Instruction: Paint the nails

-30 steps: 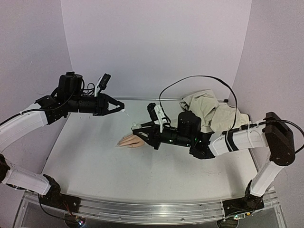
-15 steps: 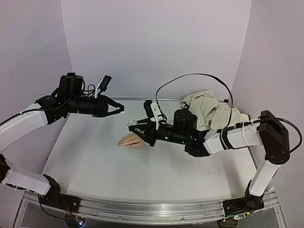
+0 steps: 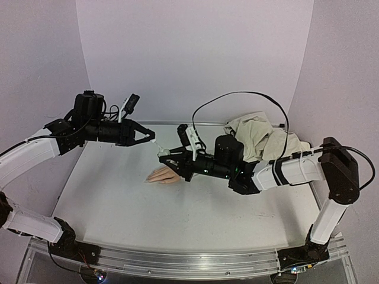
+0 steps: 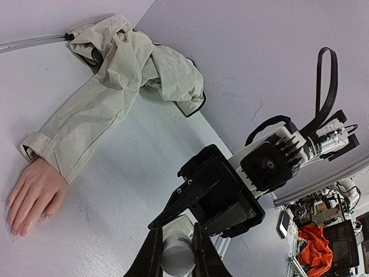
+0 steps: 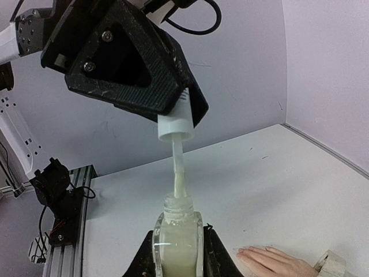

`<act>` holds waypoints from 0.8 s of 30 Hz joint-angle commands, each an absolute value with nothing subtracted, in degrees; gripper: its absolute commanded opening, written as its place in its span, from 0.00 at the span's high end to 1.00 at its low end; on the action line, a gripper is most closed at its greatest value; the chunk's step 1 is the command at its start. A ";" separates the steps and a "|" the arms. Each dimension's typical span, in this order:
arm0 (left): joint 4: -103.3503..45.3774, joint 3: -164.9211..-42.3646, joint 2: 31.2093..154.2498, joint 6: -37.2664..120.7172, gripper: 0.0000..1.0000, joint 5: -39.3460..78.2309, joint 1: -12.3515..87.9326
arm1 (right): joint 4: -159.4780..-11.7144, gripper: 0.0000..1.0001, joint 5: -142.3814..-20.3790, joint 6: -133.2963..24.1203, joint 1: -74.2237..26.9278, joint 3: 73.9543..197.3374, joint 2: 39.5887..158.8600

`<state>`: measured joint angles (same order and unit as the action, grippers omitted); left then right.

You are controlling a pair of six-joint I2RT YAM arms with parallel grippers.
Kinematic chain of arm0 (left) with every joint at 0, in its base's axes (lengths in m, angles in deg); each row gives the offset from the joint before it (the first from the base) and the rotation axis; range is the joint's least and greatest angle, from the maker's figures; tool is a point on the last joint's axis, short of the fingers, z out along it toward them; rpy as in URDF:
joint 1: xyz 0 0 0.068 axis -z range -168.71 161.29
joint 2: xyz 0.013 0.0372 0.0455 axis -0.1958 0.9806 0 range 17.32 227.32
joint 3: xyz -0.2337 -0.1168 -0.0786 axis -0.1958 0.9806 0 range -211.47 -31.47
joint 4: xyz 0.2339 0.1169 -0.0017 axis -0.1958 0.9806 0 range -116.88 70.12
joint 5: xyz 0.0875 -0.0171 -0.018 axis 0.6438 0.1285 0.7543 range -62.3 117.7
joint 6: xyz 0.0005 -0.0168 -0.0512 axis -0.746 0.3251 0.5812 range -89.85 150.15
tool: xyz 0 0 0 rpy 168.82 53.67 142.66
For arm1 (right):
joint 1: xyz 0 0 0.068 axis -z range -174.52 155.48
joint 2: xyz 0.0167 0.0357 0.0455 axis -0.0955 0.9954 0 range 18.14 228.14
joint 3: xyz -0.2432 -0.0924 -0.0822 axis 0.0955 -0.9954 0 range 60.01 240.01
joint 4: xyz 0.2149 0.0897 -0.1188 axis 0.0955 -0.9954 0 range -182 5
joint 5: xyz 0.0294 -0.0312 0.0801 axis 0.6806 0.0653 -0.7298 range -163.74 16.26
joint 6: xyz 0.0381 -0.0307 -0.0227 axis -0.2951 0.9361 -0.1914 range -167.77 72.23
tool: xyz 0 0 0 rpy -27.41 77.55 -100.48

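Above the white desk (image 3: 118, 201), the R arm (image 3: 296, 171) has swung left and lifted over the past sec, while the L arm (image 3: 35, 151) has held its spot at the far left. That narrows the gap between the two: the right tool (image 3: 166, 155) now sits just below and beside the left tool (image 3: 153, 138), where a sec ago they were only slightly further apart.

The beige sleeve (image 4: 98, 115) lies unmoved, bunched at the far right corner, w/ its cuff reaching toward centre. The peach fake hand (image 3: 163, 176) pokes out of that cuff, palm down on the desk, just under the right tool but not touched by it.

The right tool is clamped on a small clear bottle (image 5: 177, 239) of pale polish, held upright. The left tool is pinched tight on the white cap (image 5: 176, 124), and the brush (image 5: 179, 173) hanging from the cap now dips into the bottle neck.

Judged from this, the step in hand is loading the brush. No polish has gone on yet, so the task looks to be at an early stage.

The nails (image 4: 23, 231), tiny at the fingertips, look bare, though they are too small to be sure.

No brand, label or writing is readable on the bottle, cap, arms or walls.
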<state>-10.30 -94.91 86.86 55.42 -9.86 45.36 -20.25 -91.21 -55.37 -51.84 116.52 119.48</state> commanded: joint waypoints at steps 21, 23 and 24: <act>-8.22 -97.94 88.19 52.74 1.00 -12.26 45.30 | -16.76 1.00 -94.29 -54.87 -52.22 122.08 121.65; -7.81 -98.17 88.41 52.61 1.00 -12.31 45.35 | -16.74 1.00 -94.24 -54.74 -52.26 122.23 121.72; -7.44 -98.35 88.55 52.50 1.00 -12.22 45.39 | -16.71 1.00 -94.26 -54.72 -52.27 122.28 121.64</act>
<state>-8.25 -94.91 88.02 53.92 -11.21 45.36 -20.82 -92.81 -55.26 -51.84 119.08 121.80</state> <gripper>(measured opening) 0.146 0.219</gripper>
